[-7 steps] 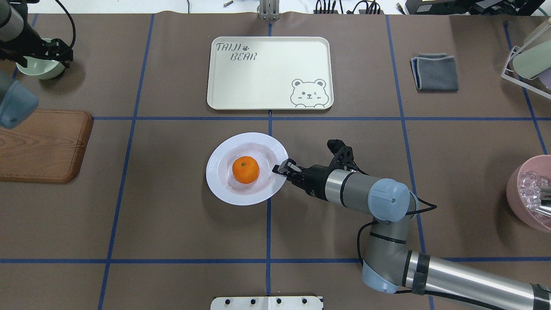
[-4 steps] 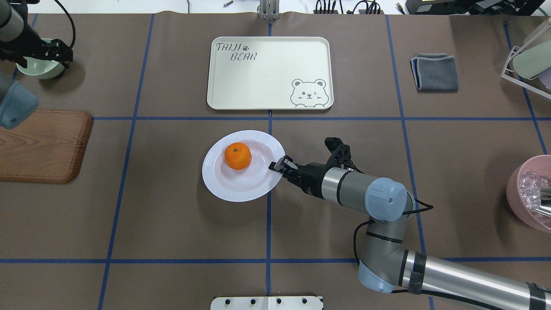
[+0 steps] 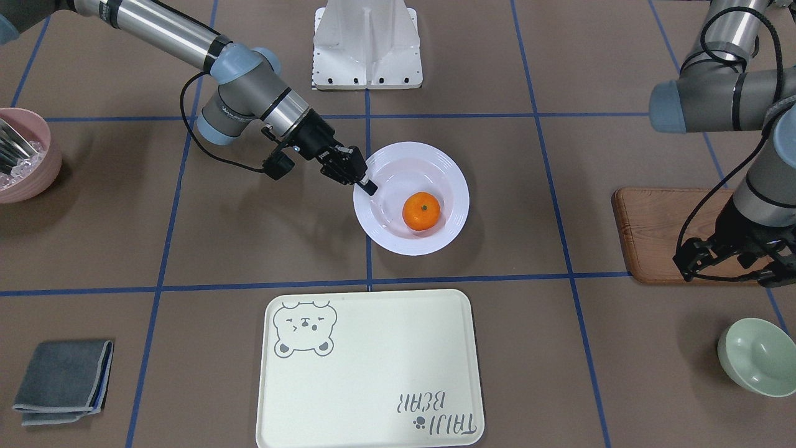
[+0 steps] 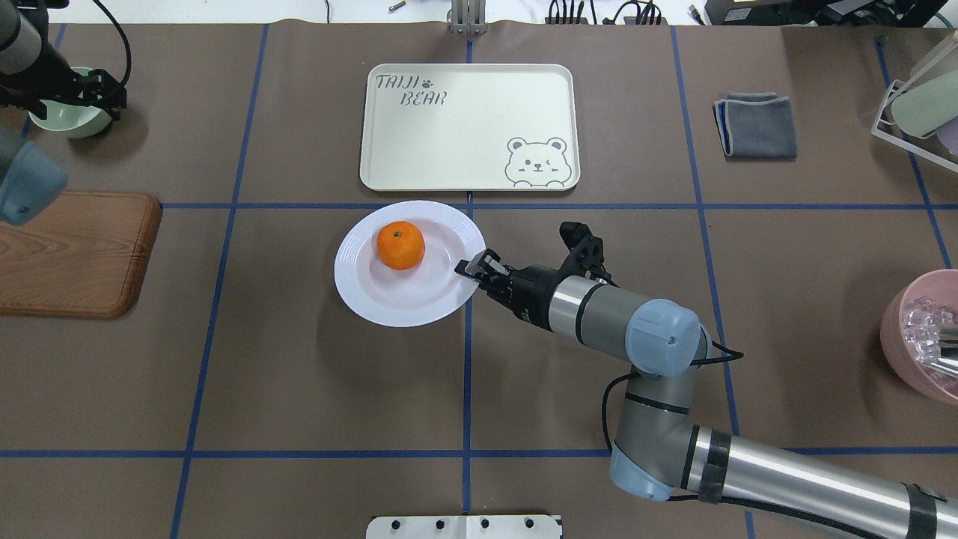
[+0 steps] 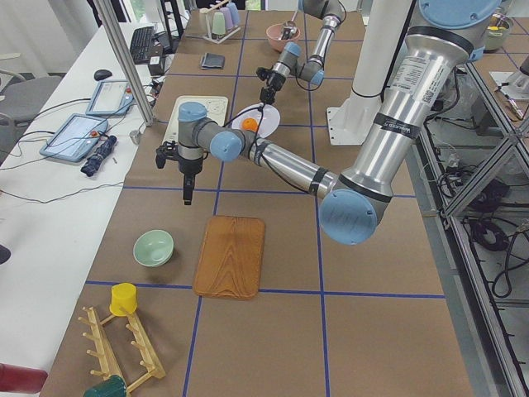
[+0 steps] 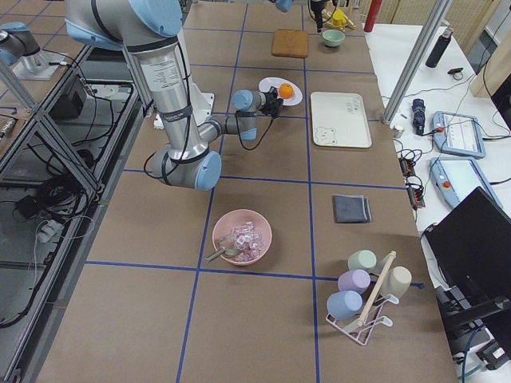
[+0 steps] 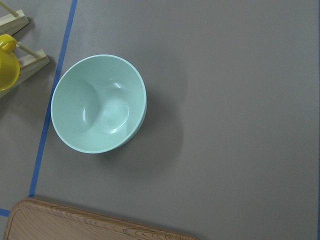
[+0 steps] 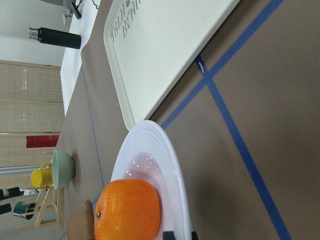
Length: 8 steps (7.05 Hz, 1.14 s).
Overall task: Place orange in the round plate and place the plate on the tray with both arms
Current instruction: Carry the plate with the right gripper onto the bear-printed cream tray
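The orange (image 4: 400,245) lies in the white round plate (image 4: 389,305), toward its far-left side. My right gripper (image 4: 470,267) is shut on the plate's right rim; the plate's shadow on the table hints that it is raised a little. The cream tray (image 4: 468,127) with bear drawing lies just beyond the plate, with nothing on it. In the front-facing view the orange (image 3: 421,211) sits in the plate (image 3: 398,167), which is gripped by the right gripper (image 3: 367,185). My left gripper (image 4: 78,93) hangs far left over a green bowl; it is open.
A pale-green bowl (image 3: 755,356) and a brown wooden board (image 4: 75,251) lie at the left. A folded grey cloth (image 4: 756,125) lies right of the tray. A pink bowl (image 4: 924,337) and a mug rack (image 4: 917,97) stand at the right edge.
The right gripper has carried the plate away from the robot and leftward, toward the tray. The orange rolled to the plate's far-left side. The left arm stayed put.
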Tool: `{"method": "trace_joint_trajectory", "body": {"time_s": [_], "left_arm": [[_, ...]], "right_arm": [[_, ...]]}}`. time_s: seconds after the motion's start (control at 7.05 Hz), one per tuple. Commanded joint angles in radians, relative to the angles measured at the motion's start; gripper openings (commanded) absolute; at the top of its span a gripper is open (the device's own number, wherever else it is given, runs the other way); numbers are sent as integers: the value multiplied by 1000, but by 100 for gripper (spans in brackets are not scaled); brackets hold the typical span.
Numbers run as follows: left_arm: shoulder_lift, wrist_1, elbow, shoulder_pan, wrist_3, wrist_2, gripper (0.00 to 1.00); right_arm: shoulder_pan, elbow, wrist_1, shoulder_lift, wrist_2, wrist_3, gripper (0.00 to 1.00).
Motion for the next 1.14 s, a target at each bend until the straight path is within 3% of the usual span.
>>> {"method": "trace_joint_trajectory", "body": {"time_s": [0.0, 0.28, 0.71, 0.99], "left_arm": [[-1, 1, 1, 0, -3, 0, 99], [-4, 0, 14, 0, -3, 0, 99], [-28, 0, 41, 2, -3, 0, 99], [-48, 1, 63, 0, -1, 0, 99]], "right_arm": [[76, -7, -12, 18, -24, 4, 0], [164, -75, -137, 120, -24, 43, 0], [258, -265, -156, 242, -23, 187, 0], [281, -370, -159, 264, -24, 212, 0]]}}
